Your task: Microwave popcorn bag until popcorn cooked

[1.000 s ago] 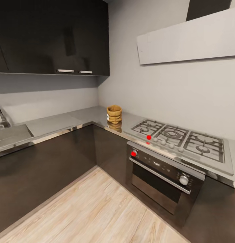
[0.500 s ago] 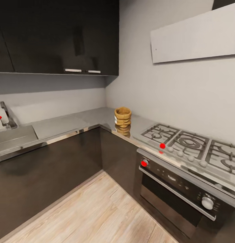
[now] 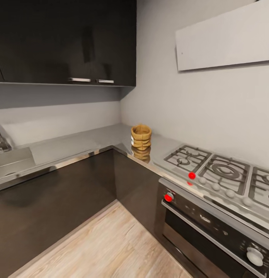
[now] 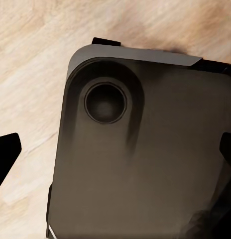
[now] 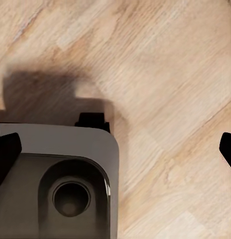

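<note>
Head view puts your bag point(image 3: 141, 137) upright in the countertop point(image 3: 72, 143) corner, beside the hob point(image 3: 219, 173). Both wrists point down over the robot's base point(image 4: 145, 164) and floor point(image 5: 170, 74), each gripper's fingertips spread wide.

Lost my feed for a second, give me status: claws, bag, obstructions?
Both claws open, empty, over the floor. Popcorn bag upright on countertop corner, left of hob. Nothing around it.

Room round the bag point(image 3: 141, 136)
Bare countertop point(image 3: 72, 143) on my left; hob point(image 3: 211, 170) close right; wall cabinets point(image 3: 65, 42) overhang the corner.
</note>
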